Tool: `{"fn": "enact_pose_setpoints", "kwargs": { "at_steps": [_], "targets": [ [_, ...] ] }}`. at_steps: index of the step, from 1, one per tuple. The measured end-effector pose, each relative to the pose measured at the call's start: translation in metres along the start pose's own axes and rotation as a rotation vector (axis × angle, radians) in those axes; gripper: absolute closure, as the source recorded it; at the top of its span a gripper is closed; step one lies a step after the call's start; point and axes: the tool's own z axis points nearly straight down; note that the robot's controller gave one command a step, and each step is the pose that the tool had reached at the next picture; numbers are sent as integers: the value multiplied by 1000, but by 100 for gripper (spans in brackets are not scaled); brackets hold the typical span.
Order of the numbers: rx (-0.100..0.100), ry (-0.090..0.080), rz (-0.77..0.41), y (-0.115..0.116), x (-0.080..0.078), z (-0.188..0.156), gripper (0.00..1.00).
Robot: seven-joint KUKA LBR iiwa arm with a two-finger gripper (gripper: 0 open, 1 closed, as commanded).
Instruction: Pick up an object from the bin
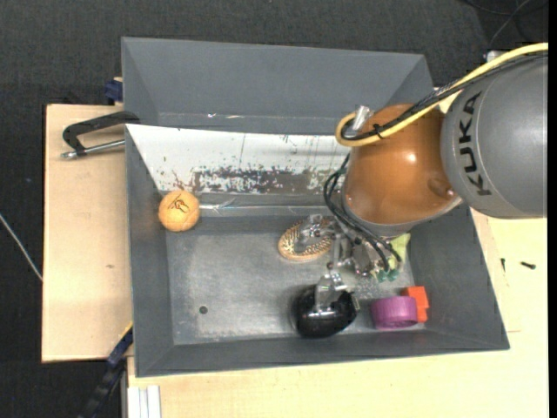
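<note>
Near the front wall of the grey bin [261, 77], right of centre, the gripper [334, 291] is down on a glossy black rounded object [320, 320], its metal tip apparently touching the object's top side. The tip is small and cluttered against the black surface, so open or closed: cannot tell, and nothing can be confirmed as held. The black object lies on the bin floor, close to the front wall.

Just right of it a purple cylinder [393, 312] lies on its side, with a small orange block [419, 300] touching its right end. Behind the black object, near the middle of the floor, a tan oval piece [300, 242] with a lacy pattern lies flat, its right edge covered by the gripper body. A yellow-green scrap [399, 252] shows beneath the wrist, right of the gripper; kind unclear. An orange ball [178, 211] with a dark scribble sits well apart at the left, at the foot of the back wall.

The grey arm [509, 138] comes in from the right. A round orange cover [392, 177] sits on the wrist above the gripper, and a yellow cable [492, 66] runs along the arm onto the cover's top.
</note>
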Motion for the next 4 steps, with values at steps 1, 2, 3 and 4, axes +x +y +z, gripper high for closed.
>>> {"fn": "enact_pose_setpoints", "kwargs": {
  "at_steps": [1,2,3,4],
  "targets": [
    [4,3,-58,-17,2,16,0],
    [-2,30,-181,-17,17,78,0],
    [-2,25,-179,-16,17,72,100],
    [-2,25,-179,-16,17,72,100]
  ]
}}
